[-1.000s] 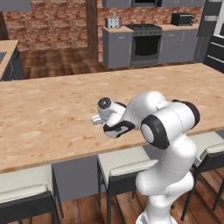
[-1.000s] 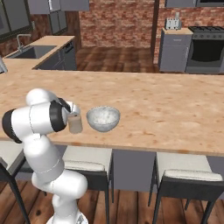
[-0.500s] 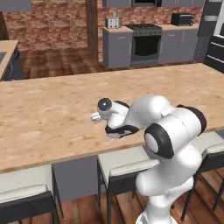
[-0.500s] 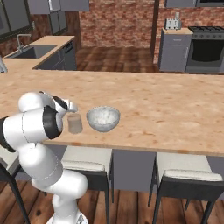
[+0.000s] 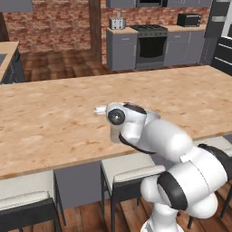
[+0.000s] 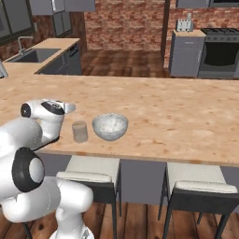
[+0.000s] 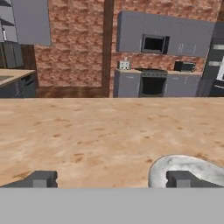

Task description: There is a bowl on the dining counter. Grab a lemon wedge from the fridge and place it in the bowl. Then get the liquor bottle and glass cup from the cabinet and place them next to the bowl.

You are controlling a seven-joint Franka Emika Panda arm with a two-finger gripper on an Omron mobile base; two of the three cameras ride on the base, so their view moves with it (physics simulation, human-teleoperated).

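The glass cup (image 6: pixel 80 131) stands upright on the dining counter (image 6: pixel 177 107) just beside the speckled bowl (image 6: pixel 110 126), on the side nearer the sink, which fits the task's call to set it next to the bowl. The gripper (image 7: pixel 111 179) sits level near the bowl with its fingers spread wide and nothing between them, so the cup looks set down and released.

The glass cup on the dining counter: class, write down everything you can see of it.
The glass cup is a short, greyish, translucent tumbler, straight-sided like a cylinder and open at the top. It stands upright on the light wood-grain dining counter, near its front edge, just left of the speckled bowl in the right base view, with a small gap between them. It looks empty. It is narrower than the bowl. Nothing grips it.
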